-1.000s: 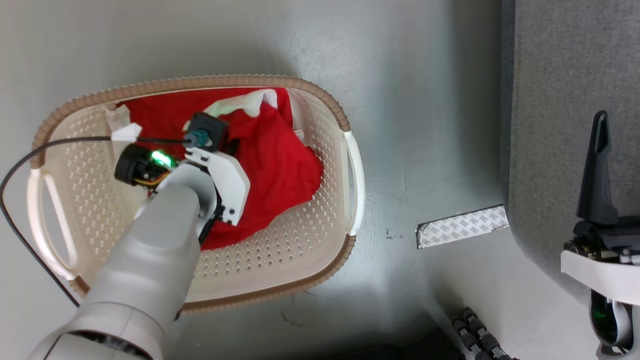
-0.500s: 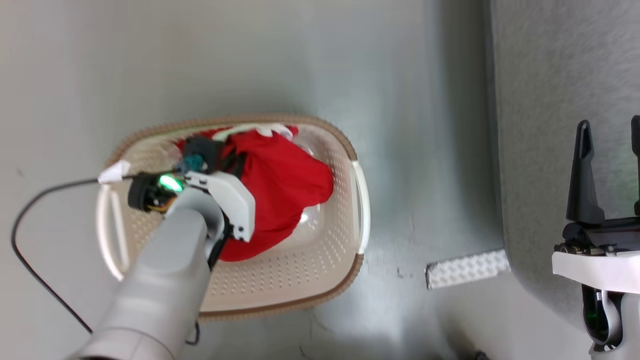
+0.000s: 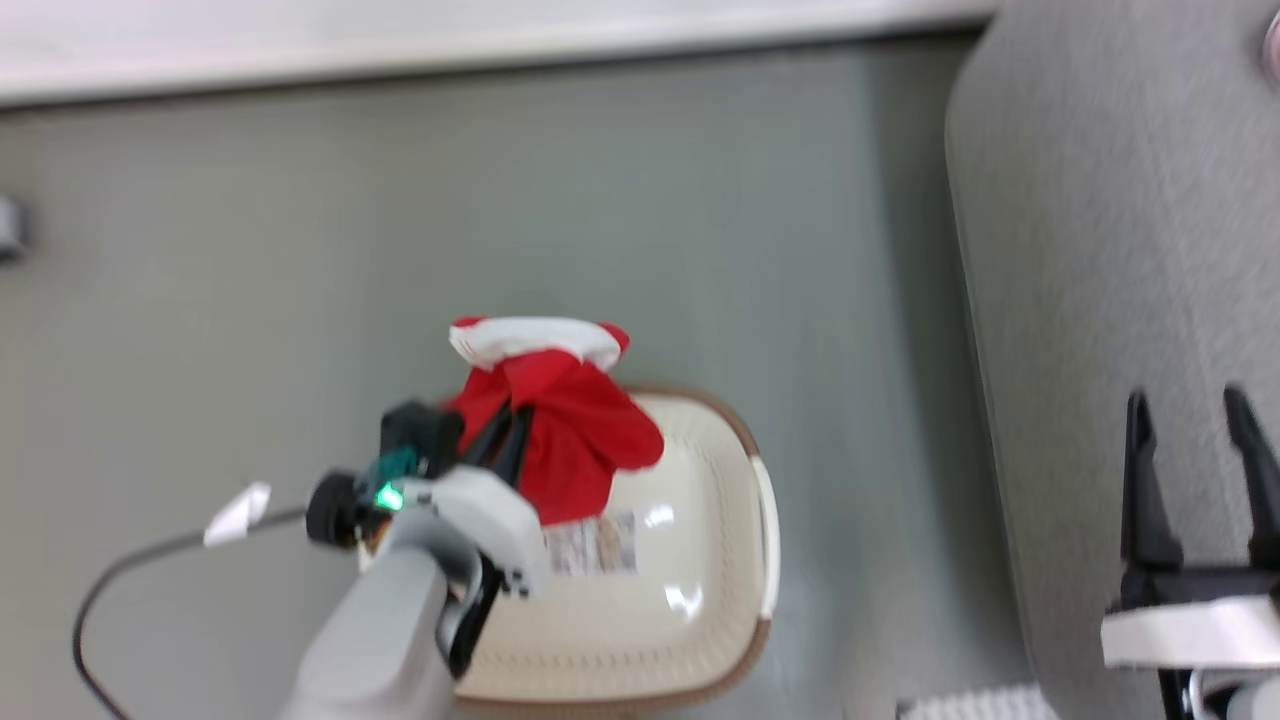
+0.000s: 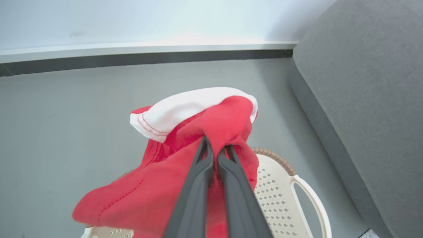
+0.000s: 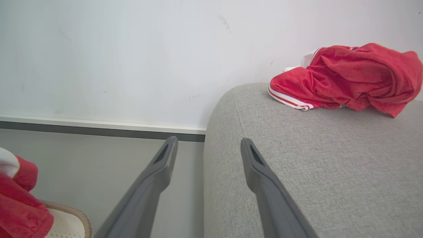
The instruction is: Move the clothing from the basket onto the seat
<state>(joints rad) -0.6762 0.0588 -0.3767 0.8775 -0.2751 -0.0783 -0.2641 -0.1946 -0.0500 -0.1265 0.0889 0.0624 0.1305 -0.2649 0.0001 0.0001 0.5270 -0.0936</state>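
Observation:
My left gripper (image 3: pixel 508 432) is shut on red and white clothing (image 3: pixel 575 420), which hangs bunched above the far rim of the cream basket (image 3: pixel 700 590). In the left wrist view the left gripper (image 4: pixel 216 149) pinches a fold of that clothing (image 4: pixel 155 195) over the basket (image 4: pixel 281 188), with the grey seat (image 4: pixel 363 99) to the right. My right gripper (image 3: pixel 1190 410) stands open over the seat (image 3: pixel 1120 220) with nothing between its fingers. Its own view shows the right gripper (image 5: pixel 208 141) at the seat's (image 5: pixel 314 165) edge, and another red garment (image 5: pixel 350 72) lying on the seat.
A white wall (image 5: pixel 115 59) with a dark skirting strip runs behind the grey floor. A black cable (image 3: pixel 120 590) with a white tag lies left of the basket. A patterned tape strip (image 3: pixel 980 706) sits on the floor by the seat. A printed label (image 3: pixel 592 545) shows inside the basket.
The head camera has tilted up, shifting the whole picture. My left gripper has lifted the red clothing up out of the basket. The right gripper has gone from shut to open.

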